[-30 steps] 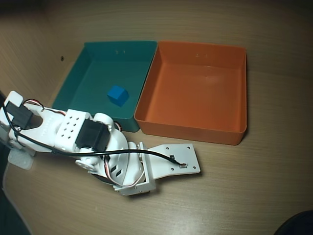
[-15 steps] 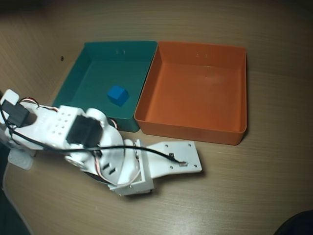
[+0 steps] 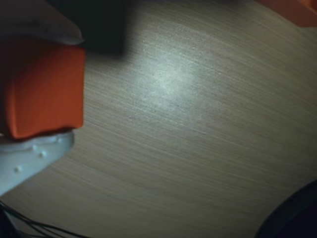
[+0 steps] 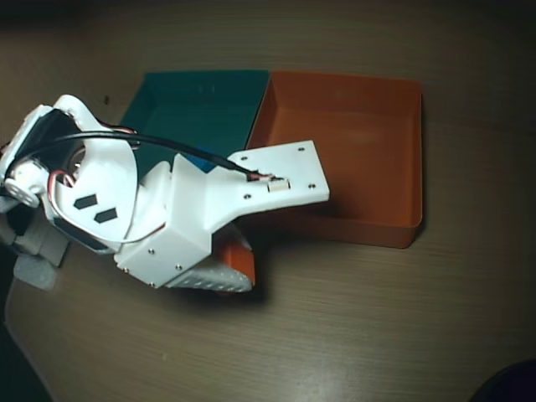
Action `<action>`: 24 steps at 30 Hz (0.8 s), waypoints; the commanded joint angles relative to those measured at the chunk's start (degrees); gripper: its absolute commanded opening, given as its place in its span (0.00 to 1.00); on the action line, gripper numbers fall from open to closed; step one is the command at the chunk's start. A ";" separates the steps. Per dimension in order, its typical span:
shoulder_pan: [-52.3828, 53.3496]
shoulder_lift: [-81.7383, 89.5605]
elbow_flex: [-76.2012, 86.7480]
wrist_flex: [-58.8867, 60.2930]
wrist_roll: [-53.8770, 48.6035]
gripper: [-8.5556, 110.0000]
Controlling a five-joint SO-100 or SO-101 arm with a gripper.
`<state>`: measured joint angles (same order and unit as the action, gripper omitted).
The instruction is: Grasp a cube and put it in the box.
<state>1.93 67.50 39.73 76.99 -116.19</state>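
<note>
The small orange cube fills the left of the wrist view, clamped between my gripper's white lower finger and its pale upper finger. In the overhead view only an orange edge of the cube shows under the white gripper, over the wooden table just in front of the boxes. The orange box stands open and empty to the upper right of the gripper, and its corner shows in the wrist view.
A teal tray adjoins the orange box's left wall, partly covered by my arm. A black cable runs across the arm. A dark round object sits at the bottom right of the wrist view. Wooden tabletop lies all around.
</note>
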 commanded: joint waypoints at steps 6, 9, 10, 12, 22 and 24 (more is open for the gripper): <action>-7.03 8.79 -3.25 -0.44 0.44 0.04; -8.79 8.61 -3.43 -0.44 0.44 0.04; -9.32 8.09 -4.04 -0.44 0.53 0.04; -10.20 7.56 -6.33 -0.35 1.85 0.04; -16.61 -6.50 -26.72 -0.26 16.00 0.04; -17.84 -10.28 -30.32 -0.26 16.52 0.04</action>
<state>-14.77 58.01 17.58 76.99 -100.63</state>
